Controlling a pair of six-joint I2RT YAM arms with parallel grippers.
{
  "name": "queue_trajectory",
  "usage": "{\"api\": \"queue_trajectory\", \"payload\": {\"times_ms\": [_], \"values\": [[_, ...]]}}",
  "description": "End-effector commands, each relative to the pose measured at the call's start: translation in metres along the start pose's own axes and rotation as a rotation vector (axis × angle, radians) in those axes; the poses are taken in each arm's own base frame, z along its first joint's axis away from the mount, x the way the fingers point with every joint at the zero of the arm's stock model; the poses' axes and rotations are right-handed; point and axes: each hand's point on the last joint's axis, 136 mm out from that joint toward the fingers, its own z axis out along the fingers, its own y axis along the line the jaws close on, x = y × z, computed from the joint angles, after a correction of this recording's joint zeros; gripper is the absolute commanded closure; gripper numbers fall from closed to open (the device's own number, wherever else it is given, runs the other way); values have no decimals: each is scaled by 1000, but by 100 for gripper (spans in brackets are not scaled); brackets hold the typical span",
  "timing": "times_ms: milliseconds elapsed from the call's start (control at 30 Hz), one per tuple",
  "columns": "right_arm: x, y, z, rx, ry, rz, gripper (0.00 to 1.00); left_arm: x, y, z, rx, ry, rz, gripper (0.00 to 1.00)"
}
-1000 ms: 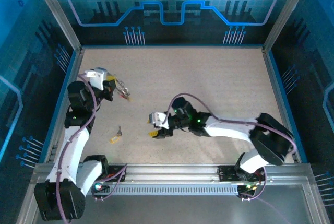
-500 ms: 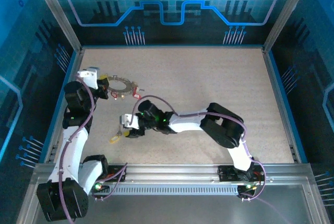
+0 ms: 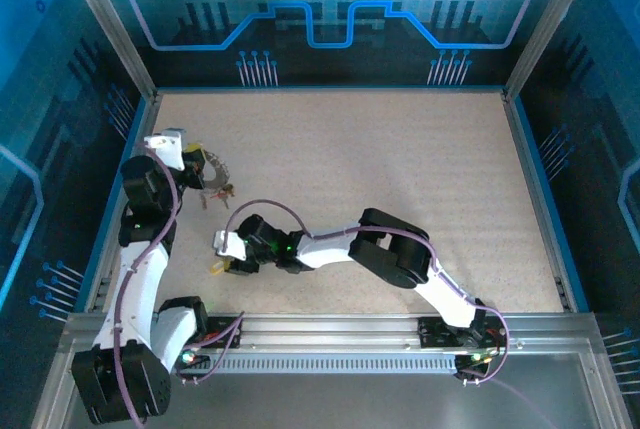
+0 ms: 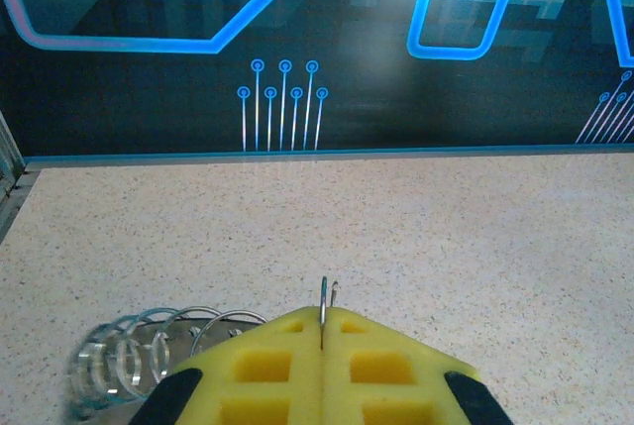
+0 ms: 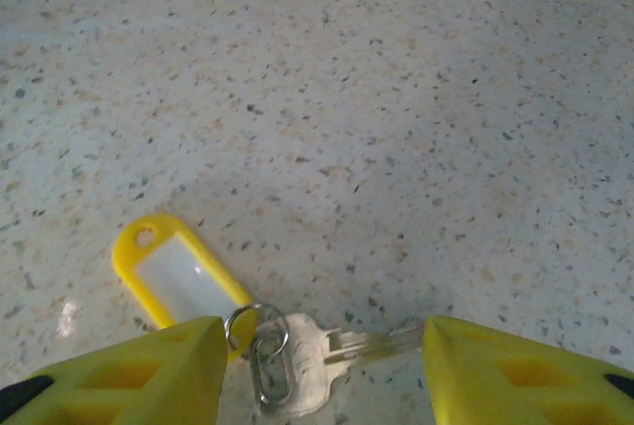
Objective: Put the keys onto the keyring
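Right wrist view: right gripper [image 5: 317,346] hangs with jaws spread over the loose key [image 5: 302,366], which lies flat on the table [image 5: 416,98], its yellow tag [image 5: 176,284] to the left. Left gripper [image 4: 322,336] has pads pressed together, pinching the keyring [image 4: 323,294] edge-on near the table's left side. Best bet: drop straight, centre on the key's head, close on metal not tag, lift without dragging.

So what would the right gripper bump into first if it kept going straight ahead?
Probably the silver key with the yellow tag. It lies on the table between the right gripper's open fingers, just ahead. Depth is unclear, so the fingers could touch the table beside it first.
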Motion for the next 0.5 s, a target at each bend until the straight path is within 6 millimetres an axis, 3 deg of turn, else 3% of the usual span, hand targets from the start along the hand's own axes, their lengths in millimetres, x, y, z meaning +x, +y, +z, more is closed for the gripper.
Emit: {"api": "queue_trajectory", "payload": {"times_ms": [0, 167, 300, 367, 467], "values": [[4, 7, 7, -17, 21, 28, 45, -15, -1, -1, 13, -50, -1, 100], [-11, 22, 3, -98, -26, 35, 44, -14, -1, -1, 15, -48, -8, 100], [-15, 18, 5, -92, -23, 66, 43, -12, 0, -1, 10, -45, -11, 100], [-16, 20, 8, -94, -20, 62, 43, -12, 0, 0, 12, -44, -11, 100], [-2, 12, 14, -32, 52, 80, 43, -13, -1, 0, 19, -44, -11, 100]]}}
